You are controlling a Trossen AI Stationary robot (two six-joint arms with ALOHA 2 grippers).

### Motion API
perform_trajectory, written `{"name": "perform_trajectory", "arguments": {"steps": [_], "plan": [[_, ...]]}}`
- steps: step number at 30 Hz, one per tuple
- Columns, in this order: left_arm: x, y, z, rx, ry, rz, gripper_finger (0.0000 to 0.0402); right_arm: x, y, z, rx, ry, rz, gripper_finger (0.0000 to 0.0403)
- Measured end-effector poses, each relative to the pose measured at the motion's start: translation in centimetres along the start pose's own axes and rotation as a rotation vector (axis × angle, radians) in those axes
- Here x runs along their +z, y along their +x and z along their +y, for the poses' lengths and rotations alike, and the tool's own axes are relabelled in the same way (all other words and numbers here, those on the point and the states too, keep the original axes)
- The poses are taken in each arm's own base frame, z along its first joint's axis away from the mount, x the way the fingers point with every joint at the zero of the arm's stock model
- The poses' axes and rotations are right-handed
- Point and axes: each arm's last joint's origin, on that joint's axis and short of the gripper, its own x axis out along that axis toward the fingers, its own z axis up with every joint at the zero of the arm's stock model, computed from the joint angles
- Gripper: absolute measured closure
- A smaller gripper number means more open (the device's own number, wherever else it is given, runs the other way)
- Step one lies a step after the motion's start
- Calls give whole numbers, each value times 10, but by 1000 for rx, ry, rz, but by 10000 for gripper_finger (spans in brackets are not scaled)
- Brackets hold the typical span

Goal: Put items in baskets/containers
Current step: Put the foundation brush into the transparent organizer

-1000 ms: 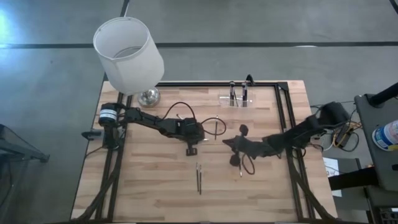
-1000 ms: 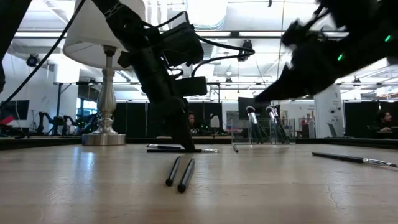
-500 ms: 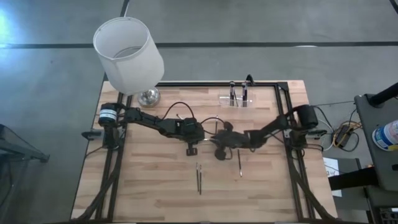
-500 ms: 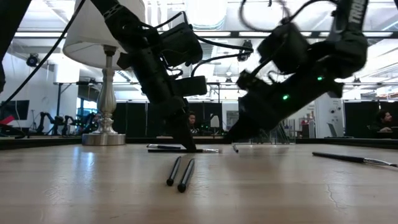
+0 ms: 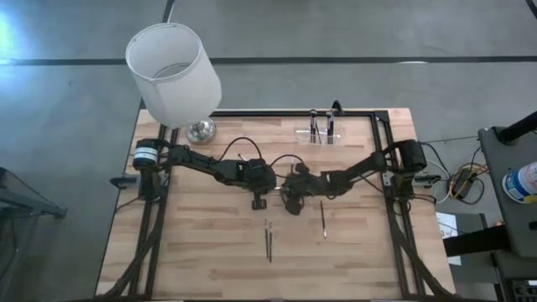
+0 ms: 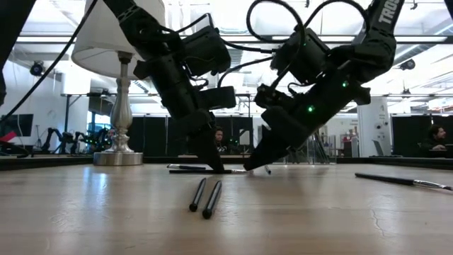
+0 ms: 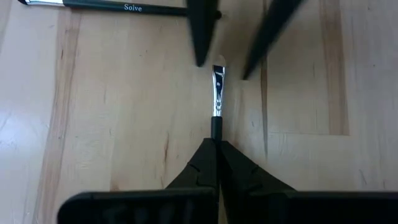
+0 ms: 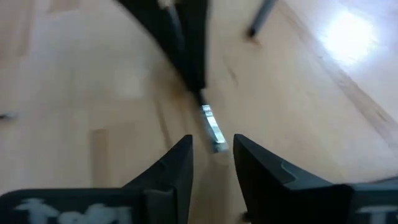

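A thin dark brush (image 7: 217, 99) with a silver ferrule lies at mid-table, pointing away from my left gripper (image 7: 216, 142), which is shut on its handle. My right gripper (image 8: 211, 146) is open. Its two fingers (image 7: 199, 56) stand on either side of the brush's ferrule and tip (image 8: 212, 129) without touching. The clear holder (image 5: 319, 132) stands at the table's far edge with at least three brushes upright in it. Two dark sticks (image 5: 268, 239) lie side by side nearer the front, and another brush (image 5: 322, 218) lies to their right. My left gripper pinches the brush's dark handle (image 7: 216, 129) between its two shut fingertips. The fingers slant down from the table's left and lie along the brush. The ferrule and bristle tip stick out beyond the fingers, low over the wood. Whether the tip rests on the table, I cannot tell.
A lamp with a big white shade (image 5: 172, 71) and a silver foot (image 5: 200, 129) stands at the far left corner. One more brush, with lettering on its handle (image 7: 124, 6), lies close beyond the grippers. A black frame (image 5: 377, 143) runs along the table's edges.
My right gripper has swung from the table's right toward the left and down, turning as it came. It now stands low at the brush's tip, facing my left gripper. The brush and my left gripper have kept still.
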Motion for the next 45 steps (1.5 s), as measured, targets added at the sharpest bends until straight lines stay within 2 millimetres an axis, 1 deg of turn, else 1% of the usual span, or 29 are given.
{"name": "perform_trajectory", "arguments": {"steps": [5, 10, 14, 25, 30, 32, 37, 42, 45], "plan": [[0, 0, 0, -1, 0, -3, 401, 0, 1, -7, 8, 21, 12, 299], [-1, 1, 0, -3, 0, -16, 401, 1, 2, -8, 83, 56, 32, 292], [-1, 1, 0, -6, -1, -19, 401, 1, 2, -8, 99, 94, 36, 297], [0, 1, -1, -6, -10, -32, 401, -4, 6, -8, 112, 111, 58, 350], [1, 0, 0, -3, -37, -37, 382, -4, 6, -8, 120, 84, 56, 382], [2, -3, 0, -2, -45, -45, 370, -3, 6, -7, 130, 76, 56, 390], [7, -20, 0, -5, -58, -59, 346, -3, 5, -5, 139, 36, 53, 393], [8, -34, -3, -12, -51, -54, 336, -3, 1, 4, 154, -33, 37, 394], [6, -36, -6, -19, -40, -38, 335, -3, -3, 11, 155, -75, 26, 394]]}}
